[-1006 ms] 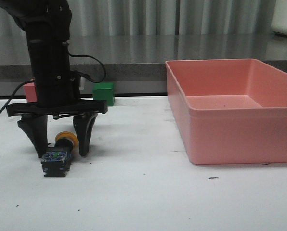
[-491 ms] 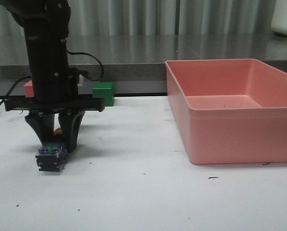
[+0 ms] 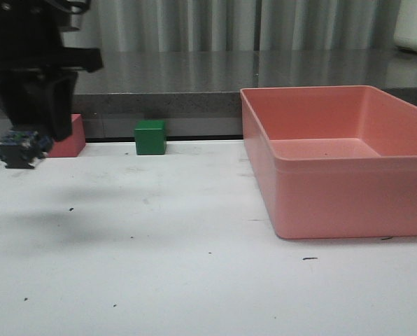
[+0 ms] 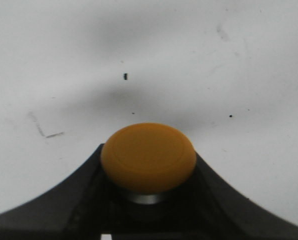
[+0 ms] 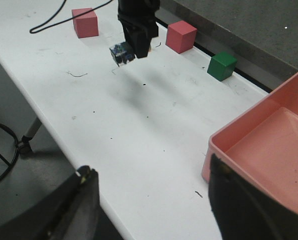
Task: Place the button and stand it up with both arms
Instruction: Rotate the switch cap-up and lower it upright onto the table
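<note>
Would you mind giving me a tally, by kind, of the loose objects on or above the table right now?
Push-button switch: 1, the button, held off the table by the left gripper
Pink cubes: 2
Green cubes: 2
Pink bin: 1
Total: 6

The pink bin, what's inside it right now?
The pink bin shows only a bare floor with a few dark specks. Its near wall hides the front strip of the floor.
</note>
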{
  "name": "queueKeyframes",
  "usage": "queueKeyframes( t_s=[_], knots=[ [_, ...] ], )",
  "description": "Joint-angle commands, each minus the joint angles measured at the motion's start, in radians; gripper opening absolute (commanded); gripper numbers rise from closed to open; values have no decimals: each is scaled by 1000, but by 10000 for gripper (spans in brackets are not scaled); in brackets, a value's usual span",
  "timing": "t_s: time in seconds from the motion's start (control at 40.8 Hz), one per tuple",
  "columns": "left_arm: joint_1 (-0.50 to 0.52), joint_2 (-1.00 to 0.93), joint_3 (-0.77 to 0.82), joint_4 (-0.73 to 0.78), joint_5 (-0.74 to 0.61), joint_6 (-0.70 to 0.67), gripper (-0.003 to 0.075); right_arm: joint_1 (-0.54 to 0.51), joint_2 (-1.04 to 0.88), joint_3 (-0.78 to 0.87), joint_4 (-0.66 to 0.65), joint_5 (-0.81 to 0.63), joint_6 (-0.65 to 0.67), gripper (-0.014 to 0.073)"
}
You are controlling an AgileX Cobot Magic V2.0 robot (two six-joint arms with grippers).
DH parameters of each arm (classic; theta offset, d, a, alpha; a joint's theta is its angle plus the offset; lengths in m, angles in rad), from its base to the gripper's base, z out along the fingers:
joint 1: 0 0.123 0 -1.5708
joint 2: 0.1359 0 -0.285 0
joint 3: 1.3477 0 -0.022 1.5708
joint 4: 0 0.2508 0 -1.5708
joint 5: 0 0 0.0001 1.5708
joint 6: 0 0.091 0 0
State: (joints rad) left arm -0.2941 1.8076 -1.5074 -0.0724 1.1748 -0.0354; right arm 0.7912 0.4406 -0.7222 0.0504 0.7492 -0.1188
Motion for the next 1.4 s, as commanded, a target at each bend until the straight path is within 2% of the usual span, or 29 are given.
queueKeyframes(
  t_s=[0.0,0.196,0.344,0.515,0.712,0.957,1.104,1.374],
  knots=[
    [41,-142,39,-5,-88,47,165,-5,5,-25,-7,-76,-11,491],
    [96,-311,226,-5,-351,128,165,-5,5,-25,-7,-76,-11,491],
    [111,-417,402,31,-609,134,165,-5,5,-25,-7,-76,-11,491],
    [111,-524,658,72,-954,134,165,-5,5,-25,-7,-76,-11,491],
    [111,-546,926,63,-1385,134,165,-5,5,-25,-7,-76,-11,491],
    [111,-495,1139,-22,-1926,107,165,-5,5,-25,-7,-76,-11,491],
    [111,-427,1161,-17,-2034,35,165,-5,5,-25,-7,-76,-11,491],
    [76,-309,1161,-13,-2187,7,165,-5,5,-25,-7,-76,-11,491]
  ],
)
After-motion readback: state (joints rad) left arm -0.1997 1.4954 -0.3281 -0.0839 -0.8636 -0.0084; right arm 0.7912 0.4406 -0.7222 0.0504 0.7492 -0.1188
